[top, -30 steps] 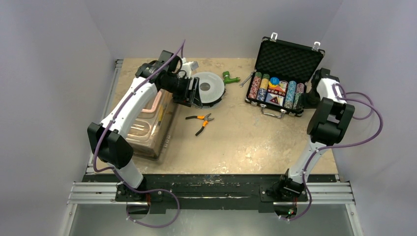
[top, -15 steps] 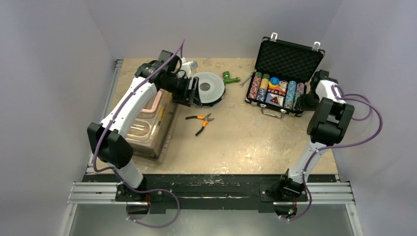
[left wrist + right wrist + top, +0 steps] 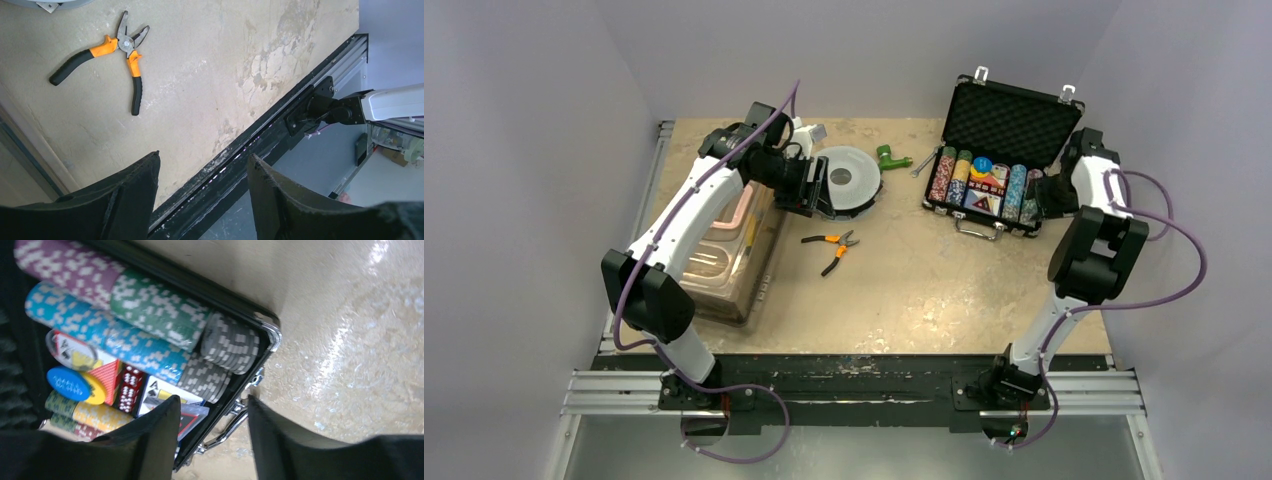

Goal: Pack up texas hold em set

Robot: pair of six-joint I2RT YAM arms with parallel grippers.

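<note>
Briefcase [image 3: 1014, 122] black, foam-lined; chip rows [image 3: 125, 342] ridged cylinders.

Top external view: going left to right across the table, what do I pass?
Clear plastic bin → grey disc spool → small green fitting → open black poker case with its chip rows. The orange-handled pliers are left out, since they lie in front of the spool and overlap it.

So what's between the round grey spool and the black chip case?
A small green tool and a silvery wrench-like piece, seen in the top view.
</note>
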